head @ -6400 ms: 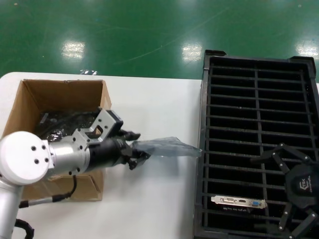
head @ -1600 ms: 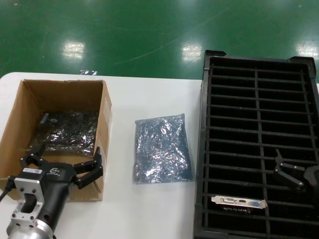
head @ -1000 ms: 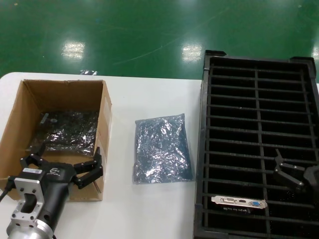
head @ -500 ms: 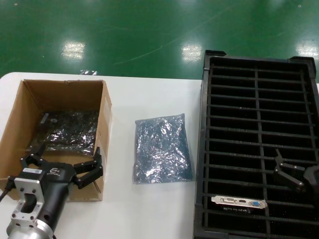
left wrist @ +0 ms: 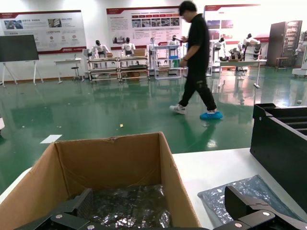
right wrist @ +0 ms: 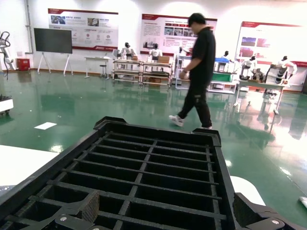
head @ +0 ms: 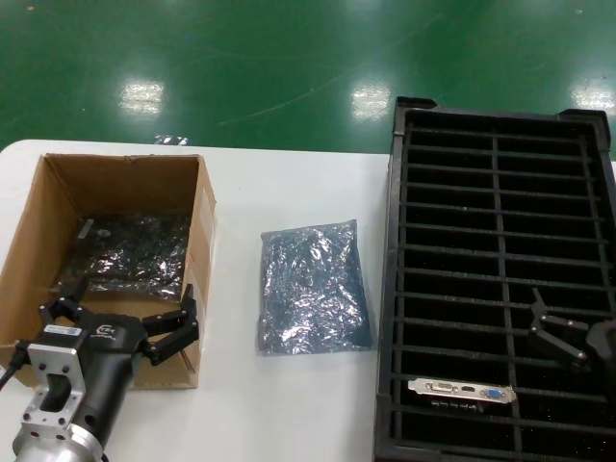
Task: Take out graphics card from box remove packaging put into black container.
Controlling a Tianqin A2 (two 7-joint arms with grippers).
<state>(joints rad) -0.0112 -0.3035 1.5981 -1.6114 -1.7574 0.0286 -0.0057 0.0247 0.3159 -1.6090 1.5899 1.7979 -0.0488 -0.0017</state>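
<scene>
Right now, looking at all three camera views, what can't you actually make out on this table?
- Whether the crinkly silver-grey bag on the white table is empty: its shiny foil hides any contents in the head view.
- The dark glossy bundles in the brown cardboard box: wrapping hides what they hold.
- Right tool: cut off by the head view's edge over the black ribbed tray.

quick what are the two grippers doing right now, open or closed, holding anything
Left gripper: open, empty, at the box's near wall.
Right gripper: open, empty, over the black container.
</scene>
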